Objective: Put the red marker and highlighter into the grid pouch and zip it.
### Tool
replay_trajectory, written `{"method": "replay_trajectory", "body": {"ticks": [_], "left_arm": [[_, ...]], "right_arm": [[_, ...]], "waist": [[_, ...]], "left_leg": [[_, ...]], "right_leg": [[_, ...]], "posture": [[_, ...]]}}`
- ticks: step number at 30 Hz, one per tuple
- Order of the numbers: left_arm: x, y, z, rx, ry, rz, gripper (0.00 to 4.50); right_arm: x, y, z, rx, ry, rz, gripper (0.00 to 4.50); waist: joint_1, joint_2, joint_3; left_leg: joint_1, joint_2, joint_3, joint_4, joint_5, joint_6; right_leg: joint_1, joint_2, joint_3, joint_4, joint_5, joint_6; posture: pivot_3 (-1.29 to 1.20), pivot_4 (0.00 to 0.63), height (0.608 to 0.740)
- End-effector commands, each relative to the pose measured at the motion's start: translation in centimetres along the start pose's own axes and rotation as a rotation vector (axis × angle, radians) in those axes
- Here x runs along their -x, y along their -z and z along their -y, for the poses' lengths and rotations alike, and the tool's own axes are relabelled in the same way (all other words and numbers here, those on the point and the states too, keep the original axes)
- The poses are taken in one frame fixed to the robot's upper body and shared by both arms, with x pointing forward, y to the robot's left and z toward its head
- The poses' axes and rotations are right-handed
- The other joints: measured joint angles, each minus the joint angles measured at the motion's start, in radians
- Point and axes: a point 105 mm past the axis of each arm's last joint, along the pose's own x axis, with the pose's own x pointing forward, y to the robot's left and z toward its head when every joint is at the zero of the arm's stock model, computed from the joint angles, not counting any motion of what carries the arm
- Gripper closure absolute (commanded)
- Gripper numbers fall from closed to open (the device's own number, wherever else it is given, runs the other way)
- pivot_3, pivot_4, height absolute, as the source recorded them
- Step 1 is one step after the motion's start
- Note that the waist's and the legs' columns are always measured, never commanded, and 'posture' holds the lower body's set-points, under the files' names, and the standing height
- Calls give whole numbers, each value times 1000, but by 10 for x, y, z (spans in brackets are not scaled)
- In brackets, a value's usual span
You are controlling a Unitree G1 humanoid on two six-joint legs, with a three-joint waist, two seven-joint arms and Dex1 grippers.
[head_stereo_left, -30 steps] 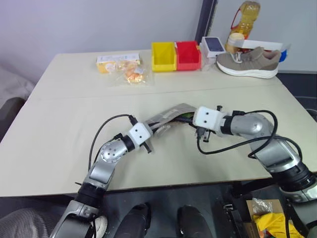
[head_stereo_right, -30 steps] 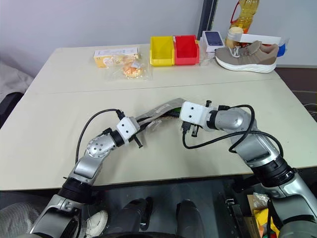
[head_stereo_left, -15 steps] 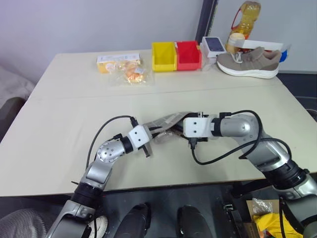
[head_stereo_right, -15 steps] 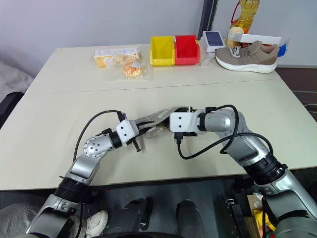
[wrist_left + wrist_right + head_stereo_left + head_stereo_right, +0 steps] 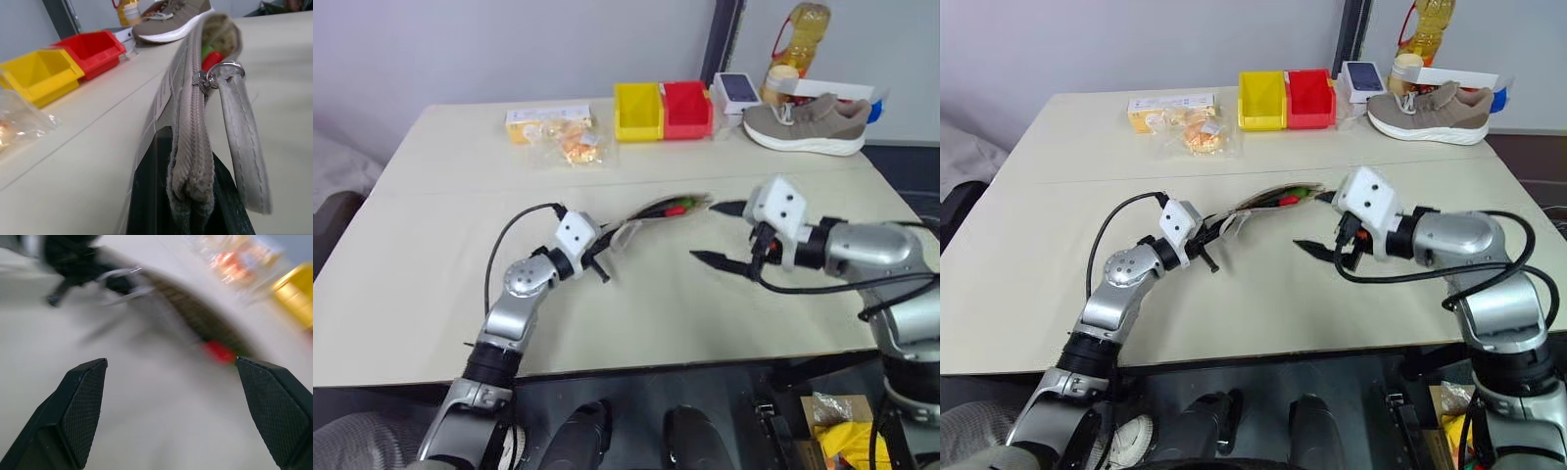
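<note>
Your left pincer (image 5: 599, 257) pinches the ribbed fabric grid pouch (image 5: 651, 212); right pincer (image 5: 718, 233) gapes.
Red tip, probably the red marker (image 5: 677, 208), peeks out; smooth beige tabletop (image 5: 431, 264).

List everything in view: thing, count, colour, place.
grid pouch: 1, grey, mid-table, open, one end pinched by left tool
red marker: 1, red, in pouch mouth
highlighter: 1, green, in pouch beside marker
bins: 2, yellow and red, far edge
snack packs: yellow and clear, far left
shoe: 1, tan, far right
oil bottle: 1, yellow, behind shoe
left tool: shut on pouch
right tool: open, right of pouch
</note>
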Motion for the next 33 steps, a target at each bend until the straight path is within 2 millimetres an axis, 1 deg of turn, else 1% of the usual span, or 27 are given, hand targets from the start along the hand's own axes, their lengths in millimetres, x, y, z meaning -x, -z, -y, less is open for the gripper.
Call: {"method": "replay_trajectory", "body": {"ticks": [1, 4, 6, 9, 13, 17, 19, 21, 24, 26, 27, 31, 33], "left_arm": [[-13, -15, 0, 113, 32, 16, 4500], [-21, -17, 7, 178, 88, -13, 4500], [-26, -23, 10, 201, 113, -5, 4500], [-28, -27, 9, 225, 114, 4, 4500], [-28, -27, 9, 221, 103, 4, 4500], [-28, -26, 10, 224, 93, 6, 4500], [-28, -26, 10, 227, 85, 8, 4500], [-28, -26, 10, 227, 80, 9, 4500], [-26, -24, 9, 218, 67, 3, 4500], [-26, -23, 7, 218, 56, 2, 4500], [-26, -22, 6, 218, 49, 1, 4500], [-25, -21, -1, 204, 23, 3, 4500], [-23, -19, -5, 191, 10, -2, 4500]], "right_arm": [[-19, -4, -7, -81, 41, 58, 155], [-39, 2, 0, -172, 144, 71, 155], [-53, 2, 2, -242, 188, 86, 155], [-63, -3, 2, -308, 202, 119, 155], [-75, -13, -6, -457, 174, 187, 155], [-80, -15, -9, -537, 164, 198, 155], [-82, -15, -10, -552, 165, 189, 698], [-82, -14, -10, -558, 165, 184, 1468], [-80, -12, -9, -554, 167, 176, 3129], [-78, -11, -8, -552, 172, 172, 4103], [-76, -11, -7, -550, 174, 171, 4449], [-68, -8, -4, -537, 191, 163, 4449], [-59, -6, 2, -521, 220, 158, 4449]], "waist": [[-4, 0, 0], [-5, 0, 0], [-2, -1, -1], [-2, -1, 0], [-3, -1, -1], [-3, -1, -1], [-2, 0, -1], [-3, 0, -1], [-4, 0, -1], [-4, 0, -1], [-4, 0, -1], [-4, 0, -1], [-3, 0, -1]], "left_leg": [[0, 0, 0, 0, 0, 0], [0, 0, 0, 1, 0, 0], [0, -1, 0, 1, 0, 0], [0, -1, 0, 2, 0, 0], [-1, -1, -1, 3, 0, 0], [-1, -1, -1, 3, 0, 0], [-1, -1, -1, 3, 0, 0], [-1, -1, -1, 3, 0, 0], [-1, -1, -1, 3, 0, 0], [-1, -1, -1, 3, 0, 0], [-1, -1, -1, 3, 0, 0], [-1, -1, -1, 3, 0, 0], [-1, -1, -1, 3, 0, 0]], "right_leg": [[0, 0, 0, 1, 0, 0], [-1, 1, 0, 1, 0, 0], [-1, 1, 0, 1, 0, 0], [-1, 1, 0, 3, 0, 0], [-1, 1, 0, 3, 0, 0], [-1, 1, 0, 3, 0, 0], [-1, 1, 0, 3, 0, 0], [-1, 1, 0, 3, 0, 0], [-1, 1, 0, 3, 0, 0], [-1, 1, 0, 3, 0, 0], [-1, 1, 0, 3, 0, 0], [-1, 1, 0, 3, 0, 0], [-1, 1, 0, 3, 0, 0]], "posture": [[0, 150, 740], [0, 150, 740], [0, 150, 740], [0, 150, 740], [0, 150, 740], [0, 150, 740], [0, 150, 740], [0, 150, 740], [0, 150, 740], [0, 150, 740], [0, 150, 740], [0, 150, 740], [0, 150, 740]]}}
